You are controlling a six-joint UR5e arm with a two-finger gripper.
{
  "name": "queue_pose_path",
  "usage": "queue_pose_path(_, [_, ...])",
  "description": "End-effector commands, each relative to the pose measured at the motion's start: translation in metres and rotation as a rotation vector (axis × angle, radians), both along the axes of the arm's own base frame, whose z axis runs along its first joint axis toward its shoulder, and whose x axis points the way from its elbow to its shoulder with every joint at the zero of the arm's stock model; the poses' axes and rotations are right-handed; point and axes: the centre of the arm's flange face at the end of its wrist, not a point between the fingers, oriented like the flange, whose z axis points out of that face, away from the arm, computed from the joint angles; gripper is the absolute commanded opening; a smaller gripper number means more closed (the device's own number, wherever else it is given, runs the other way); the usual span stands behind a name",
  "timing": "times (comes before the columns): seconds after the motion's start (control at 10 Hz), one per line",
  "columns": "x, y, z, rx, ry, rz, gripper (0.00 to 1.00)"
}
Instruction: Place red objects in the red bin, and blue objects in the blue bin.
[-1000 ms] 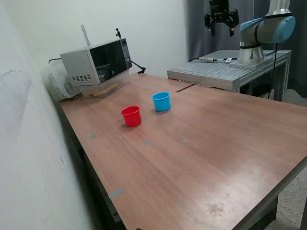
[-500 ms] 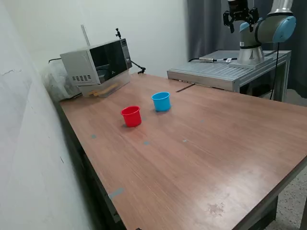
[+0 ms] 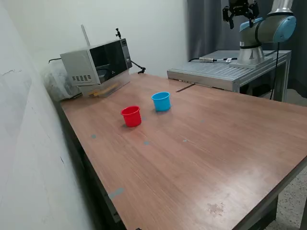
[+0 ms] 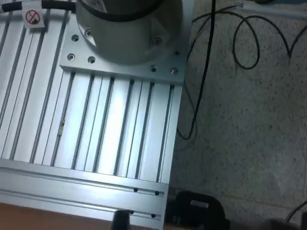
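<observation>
The red bin (image 3: 131, 116), a small red cup, stands upright on the wooden table (image 3: 206, 143). The blue bin (image 3: 161, 101), a small light-blue cup, stands just beyond it toward the exterior view's right. No red or blue cubes show in either view. The inner bottoms of the cups are hidden. My gripper (image 3: 239, 11) hangs high at the top of the exterior view, over the arm's base and far from both cups. Its fingers look spread and empty. In the wrist view one dark fingertip (image 4: 121, 221) shows above the ribbed aluminium mount plate (image 4: 96, 129).
A microwave (image 3: 98, 62) stands at the table's far end by the wall. The aluminium stand (image 3: 225, 72) with the arm's base (image 3: 252, 50) adjoins the table on the exterior view's right. Black cables (image 4: 206, 72) lie on the speckled floor beside the stand.
My gripper has swung toward the exterior view's right, then barely moved. The cups have not moved.
</observation>
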Motion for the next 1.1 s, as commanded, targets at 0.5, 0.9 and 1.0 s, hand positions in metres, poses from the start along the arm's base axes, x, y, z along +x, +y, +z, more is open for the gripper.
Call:
queue_pose_path(0.5, [-0.0084, 0.0015, 0.0114, 0.005, 0.022, 0.002, 1.0])
queue_pose_path(0.9, [-0.0089, 0.0025, 0.0108, 0.004, 0.018, 0.0, 1.0])
queue_pose_path(1.0, [-0.009, 0.0025, 0.0108, 0.004, 0.018, 0.0, 1.0])
